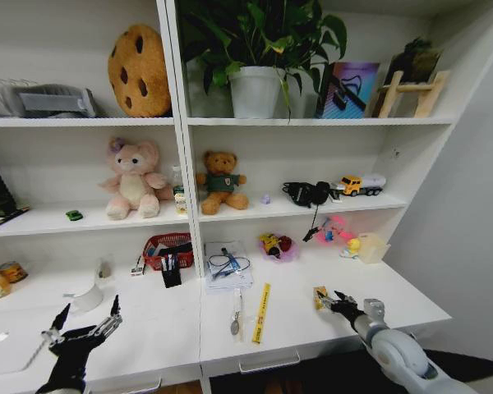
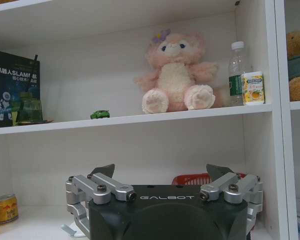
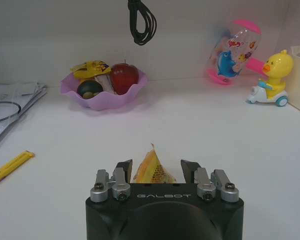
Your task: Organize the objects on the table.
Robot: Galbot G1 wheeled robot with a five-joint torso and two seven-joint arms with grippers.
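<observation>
Right gripper point(image 1: 333, 300) sits low on the table point(image 1: 394, 300) near its front right edge, jaws narrowed around the yellow packet point(image 3: 153, 170), which stands between its fingers. Left gripper point(image 1: 86, 322) hovers spread wide over the table's left end, holding nothing.

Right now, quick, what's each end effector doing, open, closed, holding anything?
Left end effector: open, holding nothing, above the table's left end.
Right end effector: fingers either side of the yellow packet; they are closing but do not grip it yet.
</observation>
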